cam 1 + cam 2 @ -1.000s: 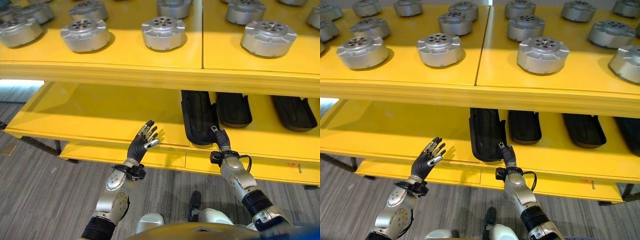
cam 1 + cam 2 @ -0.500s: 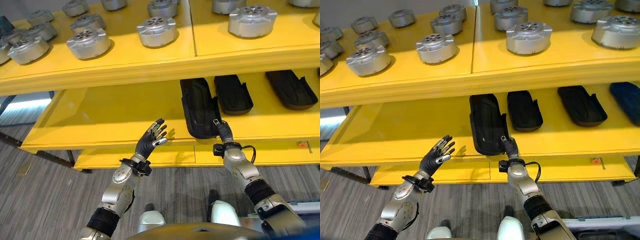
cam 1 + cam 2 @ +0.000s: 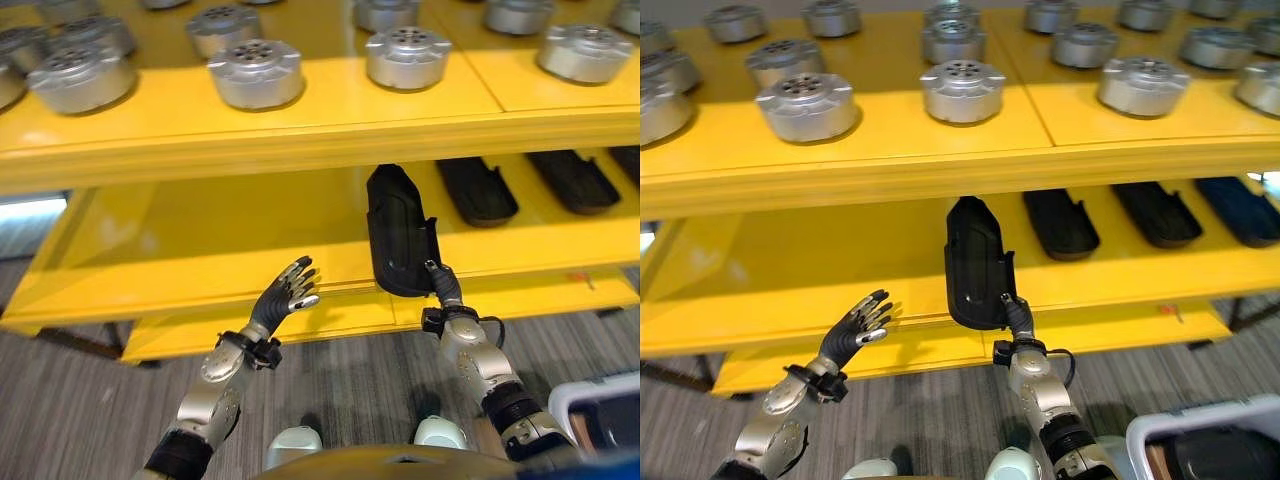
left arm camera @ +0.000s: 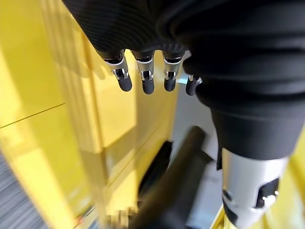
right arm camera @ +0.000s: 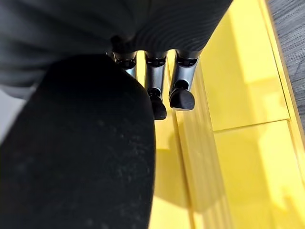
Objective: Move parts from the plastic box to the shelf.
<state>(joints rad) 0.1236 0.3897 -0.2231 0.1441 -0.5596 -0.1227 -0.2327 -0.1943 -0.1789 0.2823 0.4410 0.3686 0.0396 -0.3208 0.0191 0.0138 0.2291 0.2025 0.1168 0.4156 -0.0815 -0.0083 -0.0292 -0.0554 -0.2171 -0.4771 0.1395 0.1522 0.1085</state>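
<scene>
- Left eye view: the right hand is holding the near end of the black part above the yellow shelf; the left hand is hovering with fingers spread, holding nothing.
- Right eye view: the plastic box is sitting at lower right.
- Left wrist view: fingers are hanging straight.
- Right wrist view: fingers are seemingly curled against the edge of the part; grip unclear.

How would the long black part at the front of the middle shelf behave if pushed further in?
The black part looks like a stiff moulded shell, so it would probably move as one piece. It is held up off the shelf, so tipping or rolling seems unlikely. The right robot hand holds only its near end, so it might swivel.
</scene>
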